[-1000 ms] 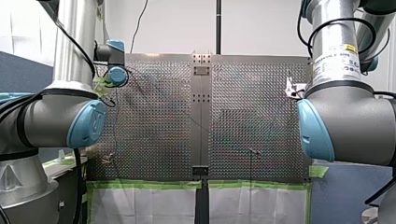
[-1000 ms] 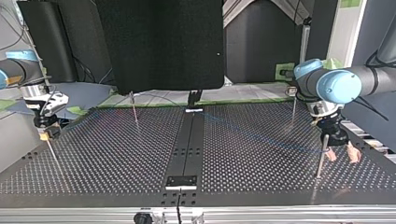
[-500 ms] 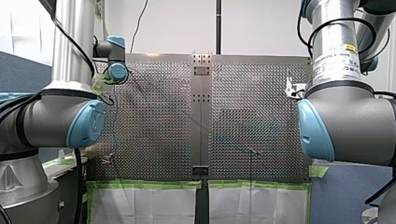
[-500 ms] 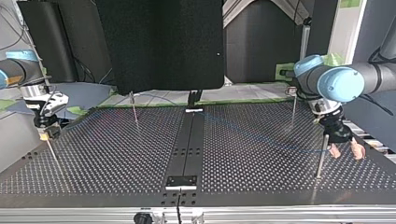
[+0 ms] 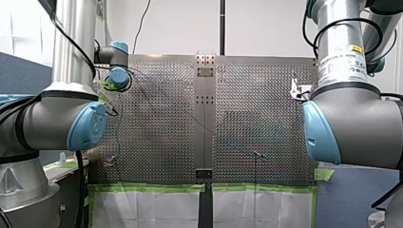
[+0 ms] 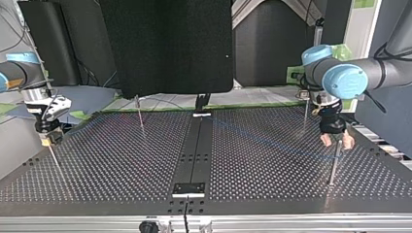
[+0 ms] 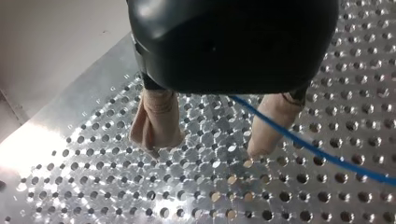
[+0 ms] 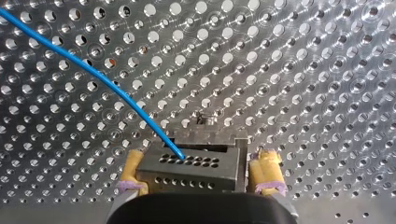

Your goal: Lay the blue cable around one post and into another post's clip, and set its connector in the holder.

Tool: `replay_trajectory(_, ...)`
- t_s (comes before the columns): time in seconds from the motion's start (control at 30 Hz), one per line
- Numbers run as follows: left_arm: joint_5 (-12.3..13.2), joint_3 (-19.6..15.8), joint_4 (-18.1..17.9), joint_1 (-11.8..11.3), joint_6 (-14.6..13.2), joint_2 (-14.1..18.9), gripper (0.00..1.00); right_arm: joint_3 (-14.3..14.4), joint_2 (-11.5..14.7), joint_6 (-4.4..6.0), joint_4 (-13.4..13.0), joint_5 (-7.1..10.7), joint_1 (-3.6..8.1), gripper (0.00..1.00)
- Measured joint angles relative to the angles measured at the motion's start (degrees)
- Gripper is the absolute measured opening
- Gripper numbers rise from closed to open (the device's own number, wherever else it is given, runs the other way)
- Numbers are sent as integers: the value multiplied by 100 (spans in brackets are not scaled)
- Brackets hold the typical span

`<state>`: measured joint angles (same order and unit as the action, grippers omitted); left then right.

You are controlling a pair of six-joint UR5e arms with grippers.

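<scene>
Big perforated metal surface [image 6: 121, 160] takes up basically everything, with a dark strip down its middle. My right arm [image 6: 19, 73] comes in at the top view's left, right by that side edge, and my left arm [image 6: 369, 77] sits over near the opposite edge, so the whole middle stretch is open room.

My right end effector [image 8: 200, 157] has its yellow pads clamped on the sides of the dark grey connector block with rows of holes [image 8: 191, 172], low over the surface.

My left end effector [image 7: 208, 147] has its beige fingers [image 7: 156, 119] spread apart, gripping nothing. It hangs just beside a thin upright metal post [image 6: 333, 167].

The thin blue cable [image 8: 93, 74] plugs into the connector and runs off ahead. In the left wrist view it comes out from under the end effector body and crosses one finger.
</scene>
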<state>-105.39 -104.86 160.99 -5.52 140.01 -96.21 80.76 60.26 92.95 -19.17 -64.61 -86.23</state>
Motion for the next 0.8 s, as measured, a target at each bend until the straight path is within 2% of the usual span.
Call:
replay_trajectory(0.33, -133, -8, 86, -32, 436, 163, 100, 0, 0, 0, 0, 0, 0, 99)
replay_trajectory(0.5, 29, -21, 122, -8, 649, 194, 100, 0, 0, 0, 0, 0, 0, 99)
replay_trajectory(0.8, 285, -311, 120, -47, 774, 518, 100, 0, 0, -1, 0, 0, 0, 99)
